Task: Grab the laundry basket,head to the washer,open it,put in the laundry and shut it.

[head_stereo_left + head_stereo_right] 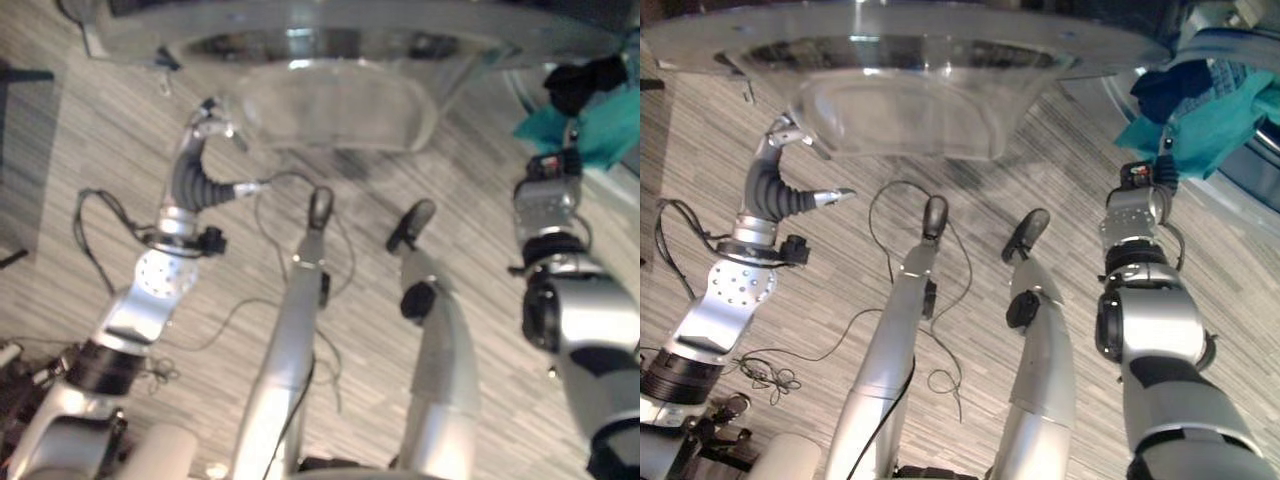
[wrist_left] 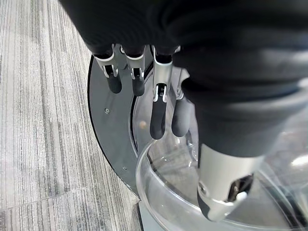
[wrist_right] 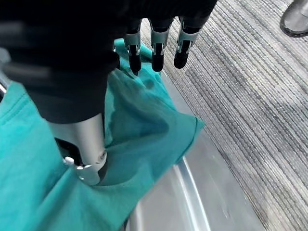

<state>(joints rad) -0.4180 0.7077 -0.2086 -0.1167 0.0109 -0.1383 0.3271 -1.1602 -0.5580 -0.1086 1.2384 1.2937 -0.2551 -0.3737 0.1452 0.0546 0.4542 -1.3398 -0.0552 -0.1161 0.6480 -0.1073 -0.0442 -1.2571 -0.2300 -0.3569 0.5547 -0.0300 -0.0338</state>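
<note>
Washer door [image 1: 905, 95] hangs open, its clear domed window facing toward the robot, grey ring around the dome. Left hand [image 1: 780, 135] is up at the door's left edge, by the dome; in the left wrist view the fingers [image 2: 158, 122] are straight and relaxed, tips just off the grey ring and glass, thumb apart from them over the dome, nothing gripped. Contact with the door cannot be told for sure.

Right of the door sits the washer opening's metal rim [image 3: 192, 197]. A teal cloth [image 1: 1195, 125] drapes over that rim, with a dark garment [image 1: 1170, 85] bunched just above it. Right hand [image 3: 154, 50] is at the teal cloth: fingers extended onto its upper fold, thumb lying down against the fabric, not curled round it, so the hand is spread flat, pressing rather than pinching. The teal cloth hangs partly outside the rim, toward the floor.

The robot's own foot shows on the floor, well apart from the rim.
</note>
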